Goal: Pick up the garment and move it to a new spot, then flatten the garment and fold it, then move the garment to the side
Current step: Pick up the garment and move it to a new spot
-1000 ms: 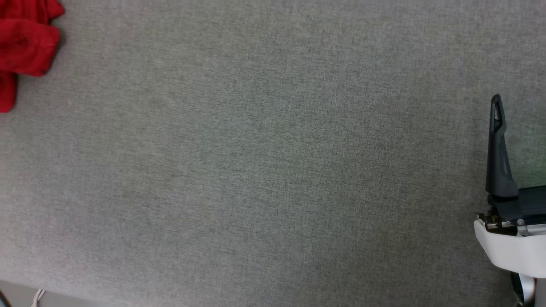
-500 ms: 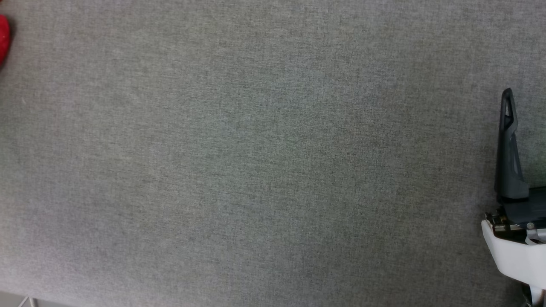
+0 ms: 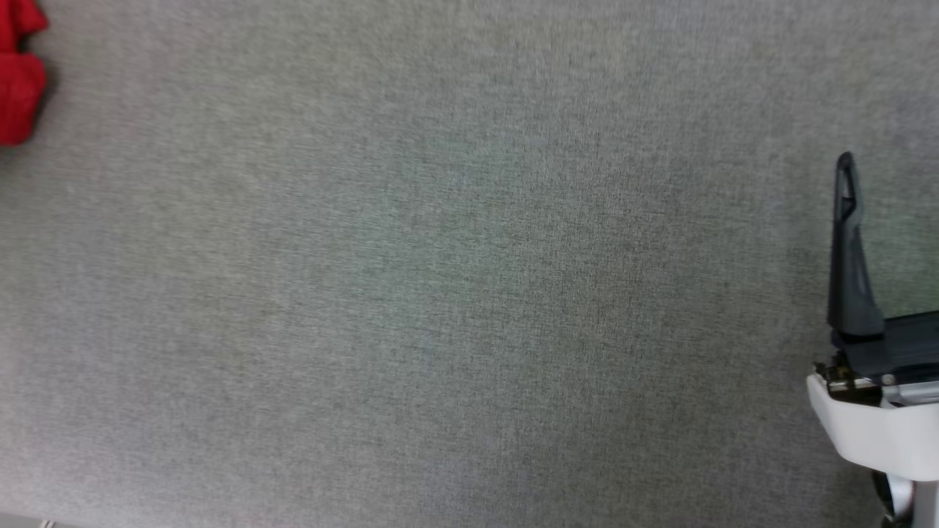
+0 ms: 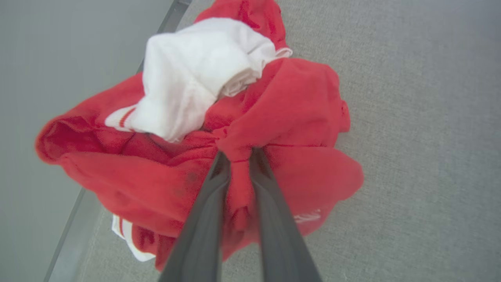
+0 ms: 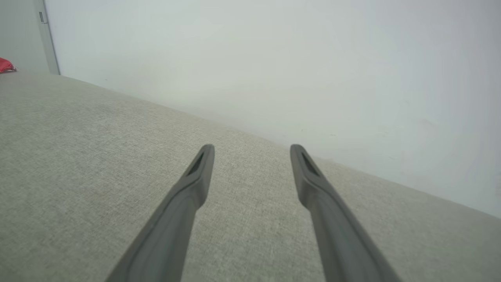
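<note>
Item: garment (image 4: 297, 109), red jersey T-shirt, bunched into a loose heap; one white sleeve (image 4: 195, 74) with red-striped trim lies folded on top, a second striped white edge shows beneath the heap at the lower left of the left wrist view. Location: the left end of the grey fabric-covered counter (image 4: 411, 137), the heap overlapping the counter's pale rim (image 4: 74, 219) in that view; whether it rests on the surface or hangs just clear of it cannot be told. Left hand (image 4: 239, 154): closed on the garment, its two dark fingers (image 4: 211, 203) drawn close together with a narrow ridge of red cloth pinched between them near the middle of the heap; the rest of the cloth spreads out on all sides of the fingertips. Head view: a small part of the garment (image 3: 18, 81) at the upper left edge, bare counter (image 3: 469, 293) stretching across to the right. Right hand (image 5: 252, 150): open, fingers spread wide with nothing between them, held above the counter and well apart from the garment, its fingers pointing toward a plain pale wall (image 5: 274, 58); one of its fingers (image 3: 849, 257) stands at the right edge of the head view. Right wrist view: the garment (image 5: 6, 64) a small red patch at the far upper left, at the opposite end of the counter from this hand
</note>
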Robot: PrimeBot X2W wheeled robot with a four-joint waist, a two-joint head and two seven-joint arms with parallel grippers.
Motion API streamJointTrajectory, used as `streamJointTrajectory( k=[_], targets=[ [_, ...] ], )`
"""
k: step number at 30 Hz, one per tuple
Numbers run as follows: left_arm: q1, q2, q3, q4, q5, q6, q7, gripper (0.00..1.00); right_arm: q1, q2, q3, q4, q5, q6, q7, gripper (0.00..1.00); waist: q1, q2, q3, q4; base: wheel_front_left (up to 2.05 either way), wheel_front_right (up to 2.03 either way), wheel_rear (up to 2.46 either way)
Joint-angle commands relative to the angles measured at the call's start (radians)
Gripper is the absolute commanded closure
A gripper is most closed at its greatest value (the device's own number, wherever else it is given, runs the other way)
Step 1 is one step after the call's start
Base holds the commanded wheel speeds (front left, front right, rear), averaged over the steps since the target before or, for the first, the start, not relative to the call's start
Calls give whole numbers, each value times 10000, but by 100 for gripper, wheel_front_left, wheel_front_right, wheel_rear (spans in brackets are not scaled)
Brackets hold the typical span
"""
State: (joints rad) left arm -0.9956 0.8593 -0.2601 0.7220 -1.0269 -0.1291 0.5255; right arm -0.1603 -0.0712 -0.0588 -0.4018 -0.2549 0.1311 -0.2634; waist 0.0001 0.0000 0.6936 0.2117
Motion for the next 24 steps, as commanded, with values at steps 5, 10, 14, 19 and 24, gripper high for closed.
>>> streamJointTrajectory(
  k=[5,10,14,19,24],
  targets=[
    [-461,508,-656,-868,271,0,-744,100,-110,117,164,406,200,-7,-22,0,-1,0,-1134,54,0,0,0],
    [-1062,670,-1510,-1833,572,0,-1161,100,-24,186,242,734,402,-7,-22,0,-1,0,-2038,44,0,0,0],
    [-1637,635,-2197,-2556,861,0,-1286,100,116,212,262,961,559,-7,-21,0,-1,0,-2683,-46,0,0,0],
    [-2343,413,-2939,-3327,1149,0,-1330,100,269,218,185,1192,920,-7,-21,0,-1,0,-3388,-271,0,0,0],
    [-2931,-4,-3612,-4032,1336,0,-1307,100,437,222,143,1371,1271,-7,-21,0,-1,0,-3968,-626,0,0,0]
  ],
)
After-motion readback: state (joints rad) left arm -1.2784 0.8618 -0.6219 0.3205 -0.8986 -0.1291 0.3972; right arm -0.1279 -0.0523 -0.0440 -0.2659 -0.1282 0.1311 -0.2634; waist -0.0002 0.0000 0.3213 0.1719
